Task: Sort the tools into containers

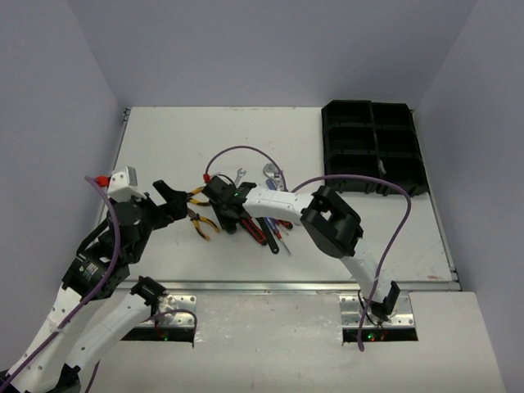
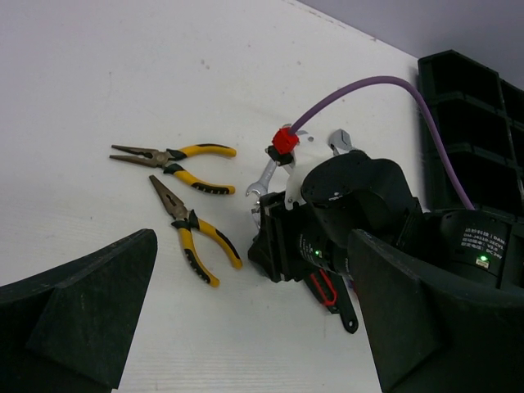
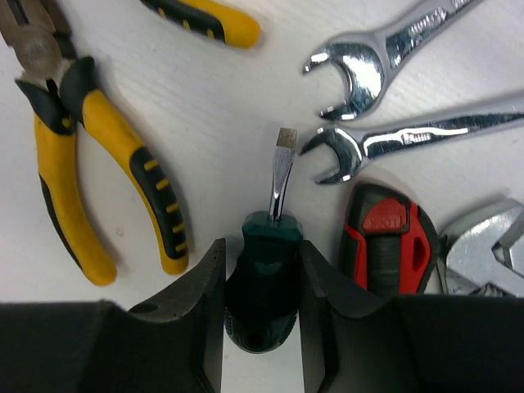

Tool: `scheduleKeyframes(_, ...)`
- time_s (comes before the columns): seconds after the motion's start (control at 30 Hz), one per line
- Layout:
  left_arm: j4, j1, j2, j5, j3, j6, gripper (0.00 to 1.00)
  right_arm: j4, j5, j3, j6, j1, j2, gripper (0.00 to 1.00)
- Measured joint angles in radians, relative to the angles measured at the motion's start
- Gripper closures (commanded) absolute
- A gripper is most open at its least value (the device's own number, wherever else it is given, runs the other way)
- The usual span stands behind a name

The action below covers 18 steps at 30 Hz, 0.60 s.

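Black left end effector (image 2: 252, 270): spread wide, empty. Your right end effector (image 3: 262, 246) pinches the green screwdriver (image 3: 260, 303) mid-surface, yellow pliers (image 3: 106, 172) at its 9 o'clock. Risk: the round handle could twist loose, or a finger could drag the red-and-black utility knife just beside it. The tray (image 1: 370, 123) sits at 1 o'clock.

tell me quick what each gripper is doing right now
left gripper: open, holding nothing
right gripper: closed on the handle of the green screwdriver
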Motion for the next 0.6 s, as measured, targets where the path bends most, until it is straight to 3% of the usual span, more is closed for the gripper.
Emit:
scheduleKeyframes(0.17,0.002,0.000,-0.007,0.000,-0.002,0.000,0.00,-0.027,-0.005,-0.026,-0.029,-0.018,-0.087,1.00)
scheduleKeyframes(0.27,0.003,0.000,-0.013,0.000,-0.002,0.000,0.00,-0.026,-0.037,-0.016,-0.050,-0.096,-0.183,1.00)
scheduleKeyframes(0.43,0.004,0.000,-0.026,0.000,-0.002,0.001,0.00,0.015,-0.058,0.163,-0.054,-0.436,-0.226,1.00)
scheduleKeyframes(0.6,0.007,0.000,-0.032,0.002,-0.002,0.003,0.00,0.108,-0.053,0.400,-0.006,-0.832,-0.098,1.00)
